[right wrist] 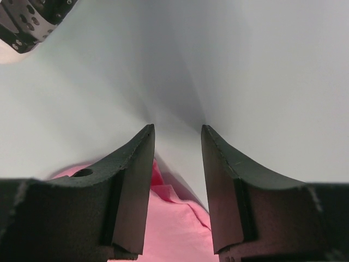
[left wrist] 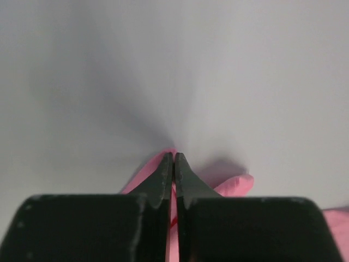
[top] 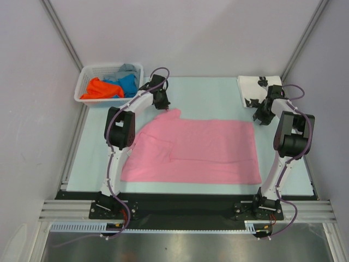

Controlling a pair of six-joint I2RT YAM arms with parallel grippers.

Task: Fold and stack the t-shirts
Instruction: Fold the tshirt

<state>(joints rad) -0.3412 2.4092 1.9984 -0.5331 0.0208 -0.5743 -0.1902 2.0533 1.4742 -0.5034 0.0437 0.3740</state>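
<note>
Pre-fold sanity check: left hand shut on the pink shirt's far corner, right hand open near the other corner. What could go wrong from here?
1. The left hand pinches only a thin tip of the pink t-shirt, so the cloth may slip out on the lift.
2. The right hand is open and grips nothing. A one-sided lift would probably skew the fold.
3. The right hand sits close to the folded white printed shirt, and a swing could nudge it.

Parted right gripper (right wrist: 177,129), seemingly above pink t-shirt (right wrist: 175,226)
</note>
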